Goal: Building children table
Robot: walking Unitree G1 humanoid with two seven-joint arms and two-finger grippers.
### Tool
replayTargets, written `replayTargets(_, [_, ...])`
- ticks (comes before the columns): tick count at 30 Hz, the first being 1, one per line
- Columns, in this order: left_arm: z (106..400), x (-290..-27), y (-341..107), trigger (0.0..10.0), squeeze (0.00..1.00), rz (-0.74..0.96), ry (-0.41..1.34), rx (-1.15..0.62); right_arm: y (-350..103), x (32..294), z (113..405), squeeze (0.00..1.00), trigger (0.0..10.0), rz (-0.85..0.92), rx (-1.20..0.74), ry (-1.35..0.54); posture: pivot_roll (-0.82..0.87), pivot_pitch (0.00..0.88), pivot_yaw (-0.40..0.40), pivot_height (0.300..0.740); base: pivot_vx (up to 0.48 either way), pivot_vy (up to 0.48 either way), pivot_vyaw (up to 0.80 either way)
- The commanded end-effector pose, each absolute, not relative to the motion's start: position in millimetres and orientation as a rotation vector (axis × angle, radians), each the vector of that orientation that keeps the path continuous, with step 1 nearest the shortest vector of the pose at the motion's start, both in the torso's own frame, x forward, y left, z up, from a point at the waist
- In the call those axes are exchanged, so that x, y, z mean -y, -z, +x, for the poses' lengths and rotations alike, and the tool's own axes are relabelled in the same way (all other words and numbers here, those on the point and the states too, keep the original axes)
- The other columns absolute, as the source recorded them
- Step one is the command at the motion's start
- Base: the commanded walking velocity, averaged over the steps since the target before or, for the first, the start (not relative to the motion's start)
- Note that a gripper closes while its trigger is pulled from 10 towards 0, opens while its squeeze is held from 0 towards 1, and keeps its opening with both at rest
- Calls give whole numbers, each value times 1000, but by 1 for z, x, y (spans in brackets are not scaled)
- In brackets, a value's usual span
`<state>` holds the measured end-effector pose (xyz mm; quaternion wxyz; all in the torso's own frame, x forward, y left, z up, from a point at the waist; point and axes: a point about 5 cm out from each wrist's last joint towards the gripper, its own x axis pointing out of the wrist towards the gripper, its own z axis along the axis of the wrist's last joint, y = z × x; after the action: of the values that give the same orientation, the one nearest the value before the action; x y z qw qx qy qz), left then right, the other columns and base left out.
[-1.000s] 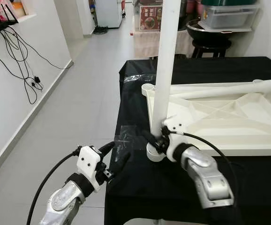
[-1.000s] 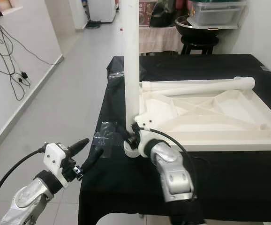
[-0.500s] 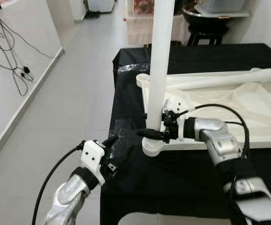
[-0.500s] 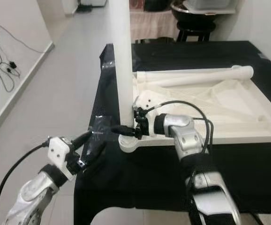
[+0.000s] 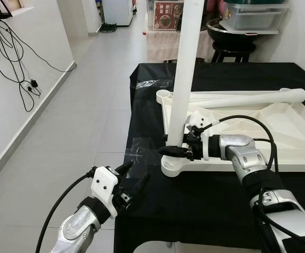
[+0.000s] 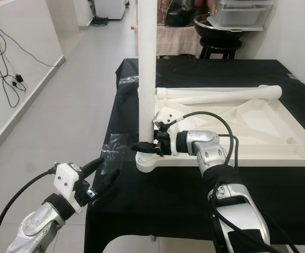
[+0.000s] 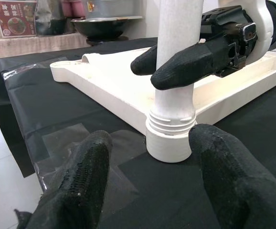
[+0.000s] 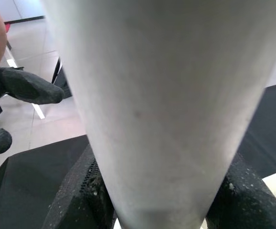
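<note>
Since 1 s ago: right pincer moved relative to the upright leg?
Yes. The right pincer swung from the near right side of the upright leg to gripping it sideways from the tabletop side.

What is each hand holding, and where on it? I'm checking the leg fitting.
The right hand grips the upright white table leg near its base, just above the corner socket. The left hand is open, holding nothing.

the upright table leg (image 5: 187, 68) runs past the picture's top edge.
</note>
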<state>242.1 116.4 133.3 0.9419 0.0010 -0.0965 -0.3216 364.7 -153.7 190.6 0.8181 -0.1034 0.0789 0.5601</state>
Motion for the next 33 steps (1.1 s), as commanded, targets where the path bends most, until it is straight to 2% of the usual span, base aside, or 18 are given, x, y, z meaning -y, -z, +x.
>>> replayTargets(1, [240,-117,-134,10000,0,7,658,200,-189,163,362,0,0,-190,-146,-1176,-82,107,-9,740,0,0,0])
replayTargets(4, [240,-117,-134,10000,0,7,658,200,-189,163,362,0,0,-190,-146,-1176,-82,107,-9,740,0,0,0])
replayTargets(5, [240,-118,-134,10000,0,7,658,201,-187,165,361,0,0,-196,-134,-1143,-83,108,-9,740,0,0,0])
replayTargets(6, [241,-120,-135,10000,0,8,656,202,-177,161,358,0,0,-183,-104,-987,-96,122,-3,740,0,0,0])
replayTargets(8, [241,-120,-135,10000,0,8,656,202,-177,161,358,0,0,-183,-104,-987,-96,122,-3,740,0,0,0])
replayTargets(9, [242,-122,-135,10000,0,9,652,203,-166,152,354,0,0,-142,-62,-764,-111,128,8,740,0,0,0])
replayTargets(10, [242,-122,-135,10000,0,9,652,203,-166,152,354,0,0,-142,-62,-764,-111,128,8,740,0,0,0])
replayTargets(11, [243,-124,-136,10000,0,10,650,204,-143,136,337,0,0,-132,-80,-575,-129,132,24,740,0,0,0])
replayTargets(12, [243,-124,-136,10000,0,10,650,204,-143,136,337,0,0,-132,-80,-575,-129,132,24,740,0,0,0])
replayTargets(13, [244,-126,-136,10000,0,11,654,203,-147,123,325,0,0,-299,2,-509,-131,131,27,740,0,0,0])
replayTargets(23, [248,-125,-136,10000,0,4,654,206,-140,117,329,0,0,-342,-23,-552,-132,118,16,740,0,0,0])
replayTargets(24, [248,-126,-137,10000,0,6,641,210,-142,118,330,0,10000,-286,-24,-555,-127,115,15,740,0,0,0])
replayTargets(25, [248,-126,-137,10000,0,6,641,210,-142,118,330,0,10000,-286,-24,-555,-127,115,15,740,0,0,0])
replayTargets(26, [249,-126,-137,10000,0,8,634,212,-146,121,332,51,10000,-182,-24,-580,-122,115,15,740,0,0,0])
replayTargets(27, [249,-125,-137,10000,0,8,635,211,-153,122,334,1000,10000,-96,-15,-646,-121,114,16,740,0,0,0])
replayTargets(30, [248,-124,-137,10000,0,7,639,210,-161,120,333,1000,10000,-57,0,-693,-120,115,16,740,0,0,0])
replayTargets(32, [248,-123,-137,10000,0,5,652,206,-180,116,333,1000,10000,-117,46,-853,-120,112,16,740,0,0,0])
replayTargets(33, [248,-123,-137,10000,0,5,652,206,-180,116,333,1000,10000,-117,46,-853,-120,112,16,740,0,0,0])
